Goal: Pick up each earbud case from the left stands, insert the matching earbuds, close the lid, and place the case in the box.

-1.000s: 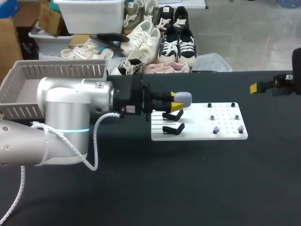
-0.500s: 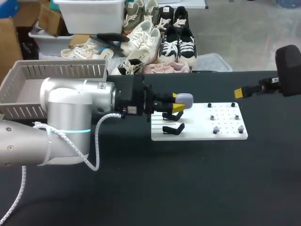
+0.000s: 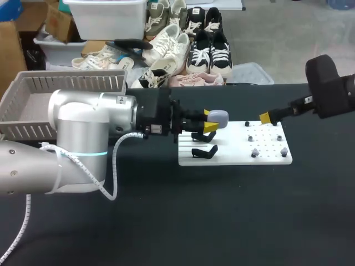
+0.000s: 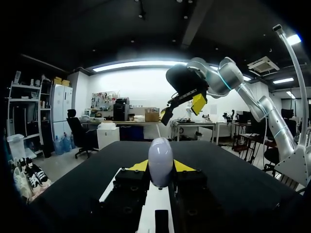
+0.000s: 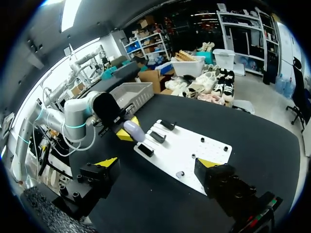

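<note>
My left gripper [image 3: 208,124] is shut on a lavender earbud case [image 3: 217,117], held just above the black stands [image 3: 203,151] at the left end of the white board [image 3: 234,160]. In the left wrist view the closed case [image 4: 160,161] stands upright between the two yellow tips. Small grey earbuds [image 3: 255,152] sit on the board's right half. My right gripper [image 3: 266,117] hangs above the board's far right part; in its own view the right gripper [image 5: 158,162] is open wide with nothing between its fingers, above the board [image 5: 189,150], facing the held case [image 5: 133,130].
A grey slatted basket [image 3: 33,105] stands at the table's far left, behind my left arm. Small black pegs [image 3: 247,123] dot the board's far edge. Black tabletop surrounds the board on the near side.
My right arm has swung in from the right edge to above the board's far right part. The left arm and the case it holds have stayed put.
</note>
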You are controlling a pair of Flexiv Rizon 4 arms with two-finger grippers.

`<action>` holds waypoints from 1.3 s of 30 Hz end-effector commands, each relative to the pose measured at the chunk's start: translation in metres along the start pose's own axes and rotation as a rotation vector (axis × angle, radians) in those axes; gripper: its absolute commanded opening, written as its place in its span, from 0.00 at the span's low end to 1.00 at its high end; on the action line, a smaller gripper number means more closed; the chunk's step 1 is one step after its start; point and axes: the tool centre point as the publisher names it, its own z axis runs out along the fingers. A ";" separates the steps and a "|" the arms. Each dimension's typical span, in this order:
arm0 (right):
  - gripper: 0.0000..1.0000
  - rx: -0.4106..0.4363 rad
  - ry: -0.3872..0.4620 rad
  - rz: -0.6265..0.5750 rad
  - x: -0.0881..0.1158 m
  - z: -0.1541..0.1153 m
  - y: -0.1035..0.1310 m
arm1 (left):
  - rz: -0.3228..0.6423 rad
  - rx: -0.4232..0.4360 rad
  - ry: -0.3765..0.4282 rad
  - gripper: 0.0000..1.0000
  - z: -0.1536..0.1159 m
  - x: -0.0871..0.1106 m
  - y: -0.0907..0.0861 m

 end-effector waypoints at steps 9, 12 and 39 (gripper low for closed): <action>1.00 -0.085 0.046 -0.036 -0.014 0.039 0.026 | 0.000 0.005 0.000 0.00 0.000 0.001 0.002; 1.00 -0.090 0.061 -0.045 -0.015 0.048 0.031 | 0.000 0.005 0.000 0.00 0.000 0.001 0.002; 1.00 0.013 0.147 -0.060 -0.014 0.088 0.029 | 0.000 0.005 0.000 0.00 0.000 0.001 0.002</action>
